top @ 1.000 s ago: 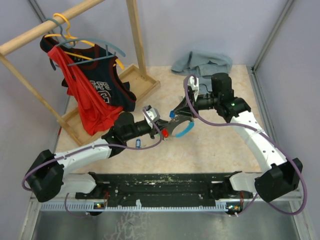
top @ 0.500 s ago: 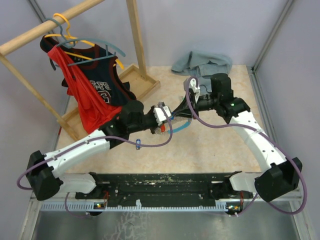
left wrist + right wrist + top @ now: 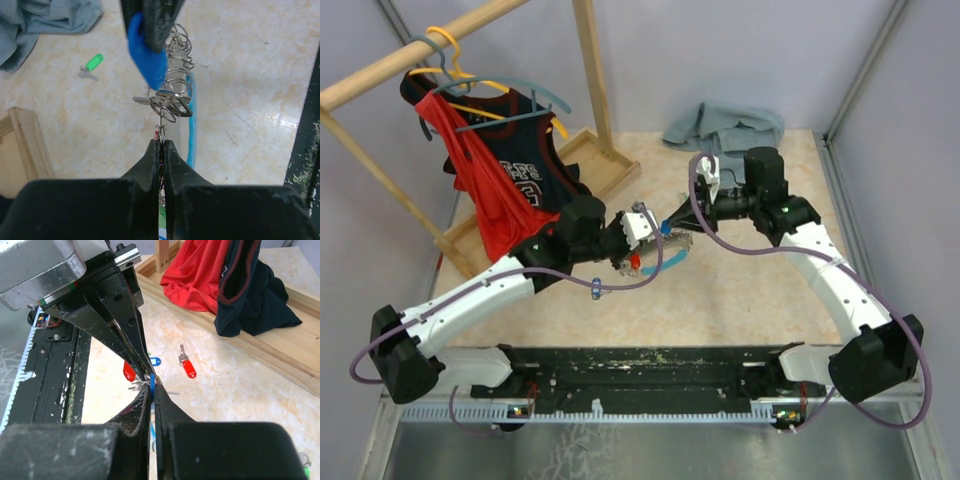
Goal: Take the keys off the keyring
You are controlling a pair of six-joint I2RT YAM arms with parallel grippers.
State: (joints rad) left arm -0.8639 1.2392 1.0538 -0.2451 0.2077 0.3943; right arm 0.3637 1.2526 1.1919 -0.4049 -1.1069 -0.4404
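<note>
Left gripper [image 3: 161,143]: jaws pressed together on a thin wire ring at one end of the keyring bunch.
Right gripper [image 3: 152,386]: jaws closed, pinching a blue tag [image 3: 146,55] at the opposite end of the bunch.
Keyring [image 3: 176,82]: a cluster of silvery split rings held in the air between the two grippers, above the middle of the tabletop [image 3: 250,75]. A light blue cord [image 3: 192,120] hangs alongside it.
Keys on the ring: one small silvery key [image 3: 141,100] sticks out sideways from the rings. A red tag [image 3: 129,371] dangles beneath the bunch.
Loose keys: a green-tagged key [image 3: 91,65] lies toward the far edge, near the grey cloth [image 3: 45,20]. A red-tagged key [image 3: 187,367] and a blue-tagged key [image 3: 154,361] lie near each other without touching, left of the middle, short of the wooden rack base [image 3: 280,350].
Rack: a red garment [image 3: 495,205] and a navy jersey [image 3: 535,165] hang on hangers over the far left corner.
</note>
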